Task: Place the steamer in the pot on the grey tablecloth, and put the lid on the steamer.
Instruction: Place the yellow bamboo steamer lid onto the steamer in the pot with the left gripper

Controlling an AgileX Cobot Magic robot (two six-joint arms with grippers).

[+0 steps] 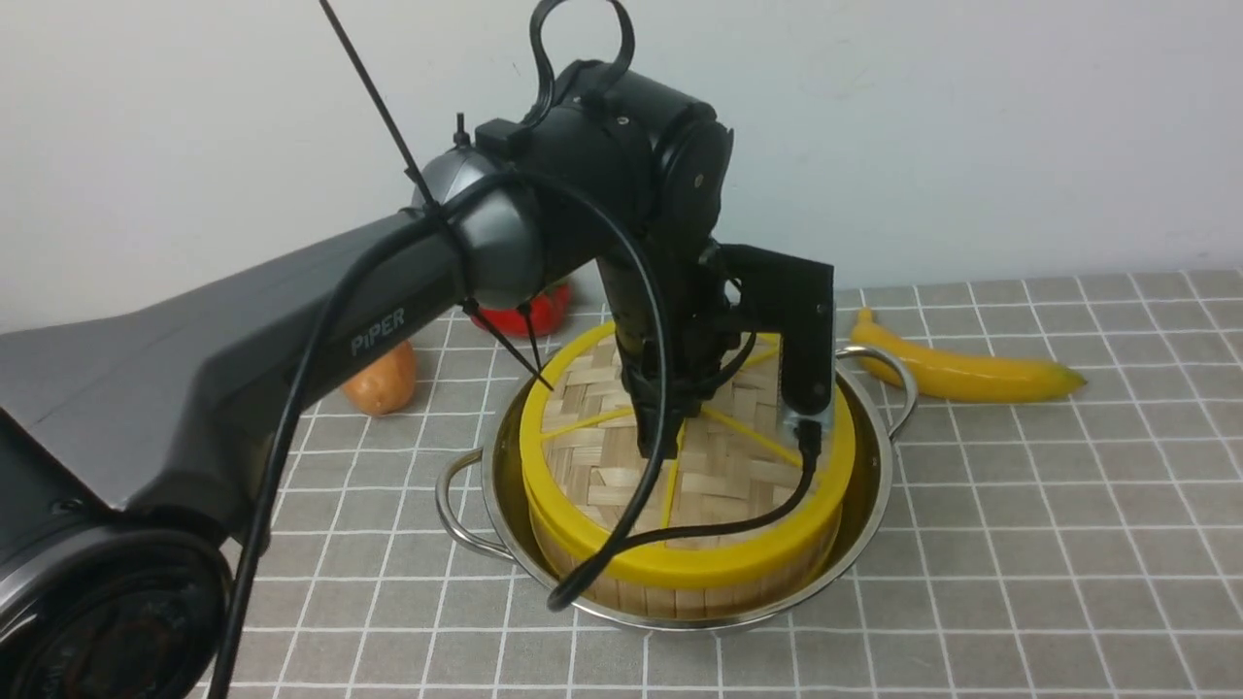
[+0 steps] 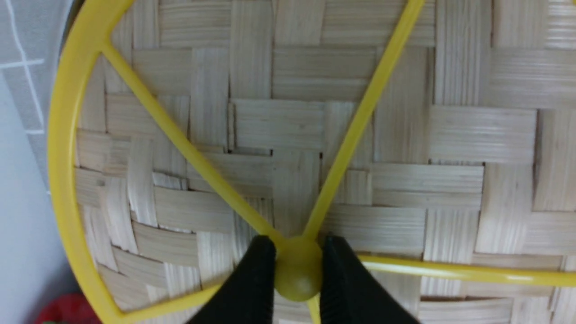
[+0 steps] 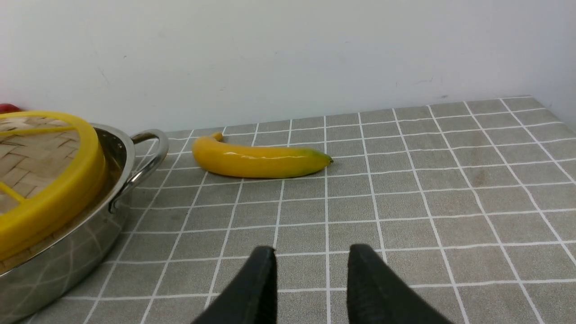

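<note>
The shiny steel pot (image 1: 867, 485) stands on the grey tablecloth (image 1: 1020, 544). Inside it sits the bamboo steamer (image 1: 680, 594), with its slatted wall showing under a yellow rim. The woven lid (image 1: 592, 456) with yellow spokes lies on top of the steamer. My left gripper (image 2: 298, 254) reaches down over the lid's middle and is shut on the lid's yellow central knob (image 2: 297, 281); in the front view the wrist hides the fingertips. My right gripper (image 3: 310, 263) hangs open over bare cloth to the right of the pot (image 3: 90, 243), holding nothing.
A yellow banana (image 1: 961, 374) lies on the cloth behind and to the right of the pot, also in the right wrist view (image 3: 261, 159). A red object (image 1: 532, 316) and a round orange-brown one (image 1: 384, 381) sit behind-left by the white wall.
</note>
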